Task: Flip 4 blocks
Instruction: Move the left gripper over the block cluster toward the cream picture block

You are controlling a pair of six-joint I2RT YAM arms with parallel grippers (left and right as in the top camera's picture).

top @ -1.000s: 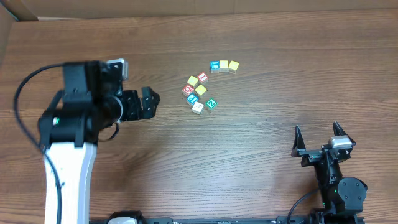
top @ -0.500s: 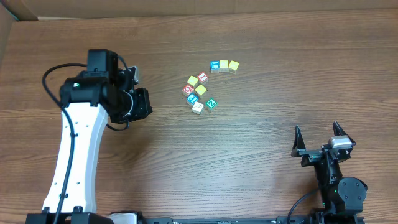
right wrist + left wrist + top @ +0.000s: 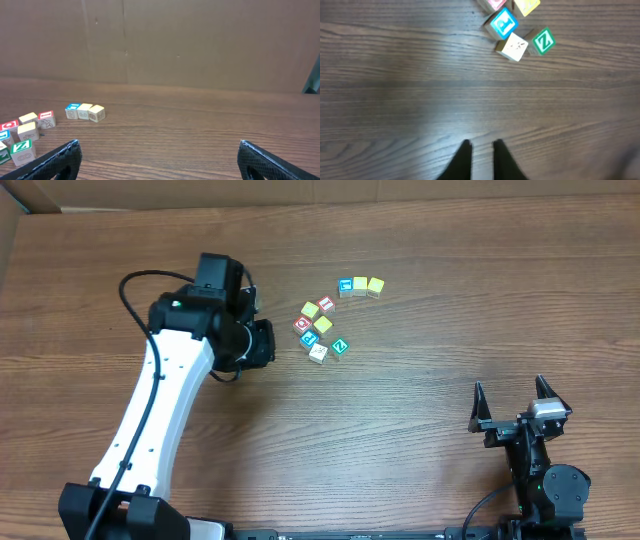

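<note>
The blocks lie in a loose cluster at the table's middle back. The green Z block (image 3: 341, 346) (image 3: 543, 41), the pale cream one (image 3: 318, 352) (image 3: 513, 47), the teal-blue one (image 3: 309, 338) (image 3: 503, 23) and a yellow one (image 3: 323, 325) (image 3: 526, 5) sit close together. My left gripper (image 3: 268, 342) (image 3: 482, 145) hovers just left of them, its fingers nearly together with nothing between them. My right gripper (image 3: 513, 393) (image 3: 159, 143) rests at the front right, wide open and empty.
Red-faced cubes (image 3: 302, 324) (image 3: 326, 305) and another yellow cube (image 3: 310, 310) belong to the same cluster. A row of three cubes (image 3: 360, 285) (image 3: 84, 111) stands further back. A cardboard wall (image 3: 160, 40) rises behind the table.
The left arm has swung right and now sits close beside the cluster. Its jaws went from wide open to nearly together. The right arm has not moved.
</note>
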